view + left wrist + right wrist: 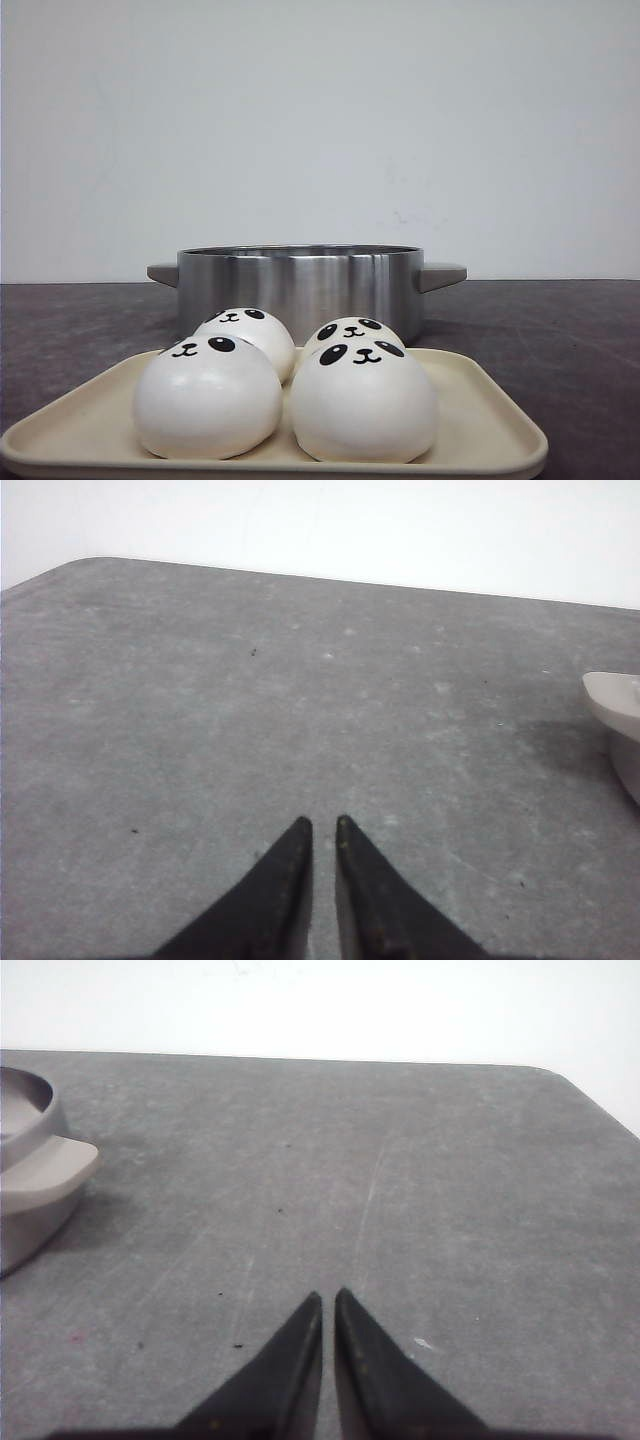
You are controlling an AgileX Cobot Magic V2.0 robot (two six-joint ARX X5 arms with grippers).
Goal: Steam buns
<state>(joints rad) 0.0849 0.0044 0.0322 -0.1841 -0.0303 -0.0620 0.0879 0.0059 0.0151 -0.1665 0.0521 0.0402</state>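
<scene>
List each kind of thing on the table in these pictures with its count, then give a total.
Panda-face buns: 4 (front left, front right, back left, back right)
Steel pot: 1
Cream tray: 1
Total: 6

Both grippers, left and right, are shut and hold nothing.

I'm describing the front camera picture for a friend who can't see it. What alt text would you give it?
Four white buns with black panda faces sit in two rows on a cream tray at the near edge of a dark table. Behind the tray stands a round steel pot with two grey side handles, against a plain white wall. No robot arm shows in this view.
</scene>
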